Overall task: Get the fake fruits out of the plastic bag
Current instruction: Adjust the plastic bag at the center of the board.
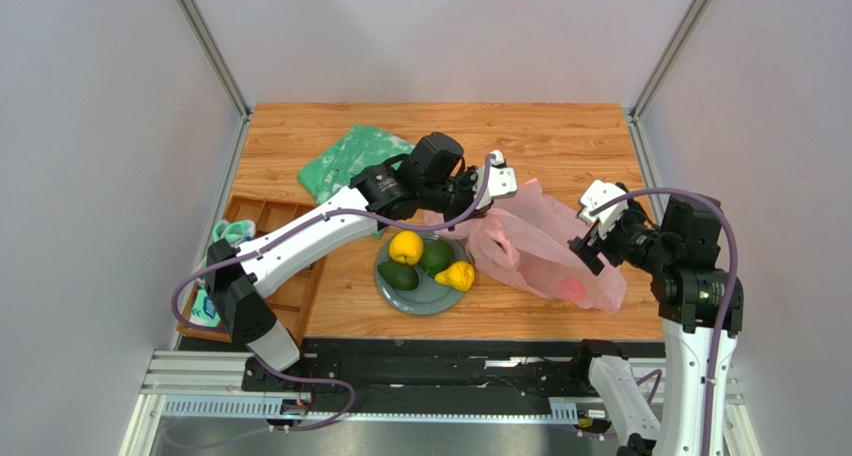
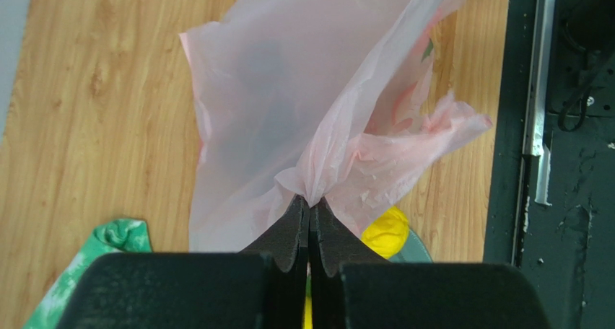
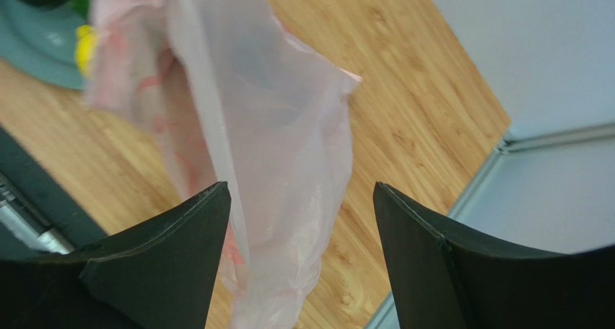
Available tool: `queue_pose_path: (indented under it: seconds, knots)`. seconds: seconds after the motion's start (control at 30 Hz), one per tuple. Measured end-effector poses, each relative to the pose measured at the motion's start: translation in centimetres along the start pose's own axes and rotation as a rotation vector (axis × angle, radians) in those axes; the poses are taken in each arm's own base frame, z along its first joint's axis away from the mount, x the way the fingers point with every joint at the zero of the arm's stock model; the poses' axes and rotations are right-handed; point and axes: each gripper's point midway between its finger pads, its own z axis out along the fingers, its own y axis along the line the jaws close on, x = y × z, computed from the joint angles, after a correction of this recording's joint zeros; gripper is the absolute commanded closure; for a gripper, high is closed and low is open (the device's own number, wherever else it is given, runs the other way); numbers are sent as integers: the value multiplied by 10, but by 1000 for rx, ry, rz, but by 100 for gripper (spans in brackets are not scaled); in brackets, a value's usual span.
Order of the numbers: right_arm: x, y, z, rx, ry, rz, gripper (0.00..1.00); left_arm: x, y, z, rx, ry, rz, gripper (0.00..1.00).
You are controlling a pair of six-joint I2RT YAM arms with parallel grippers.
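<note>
Left wrist: plastic bag (image 2: 289, 112) pinched between shut jaws

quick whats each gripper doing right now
left gripper: closed, pinching the plastic bag
right gripper: open, holding nothing

The light-brown wooden tabletop (image 1: 560, 141) is being occupied at upper left by a flat green patterned cloth (image 1: 345, 161), at far left by a wooden compartment tray (image 1: 258, 216), at lower centre by a round grey-green plate (image 1: 425, 300). A thin translucent pink plastic bag (image 1: 540, 261) is being partly supported at right.
</note>
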Motion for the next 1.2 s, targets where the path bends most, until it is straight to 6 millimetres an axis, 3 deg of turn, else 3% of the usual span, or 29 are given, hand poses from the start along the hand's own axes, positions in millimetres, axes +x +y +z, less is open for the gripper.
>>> queue_pose_path:
  seconds: [0.1, 0.27, 0.37, 0.5, 0.67, 0.83, 1.03, 1.2]
  knots:
    - [8, 26, 3, -126, 13, 6, 36, -7, 10, -3, -37, -17, -3, 100]
    - [22, 50, 13, -278, 38, 3, 60, -1, 21, -3, -72, -4, -54, 100]
    - [31, 66, 21, -365, 43, -36, 67, 3, 29, -1, -85, 2, -93, 100]
    - [41, 92, 29, -484, 42, -120, 70, 5, 35, 2, -94, 5, -130, 100]
    - [77, 118, 41, -582, 127, -110, 74, 1, 38, 6, -97, -1, -135, 100]
    - [111, 106, 79, -538, 261, -15, 75, -5, 40, 4, -102, -14, -127, 100]
    - [128, 68, 132, -395, 331, 55, 74, -9, 35, 4, -69, -29, -126, 100]
    - [136, 50, 171, -337, 346, 115, 58, -11, 23, 5, -6, -41, -132, 100]
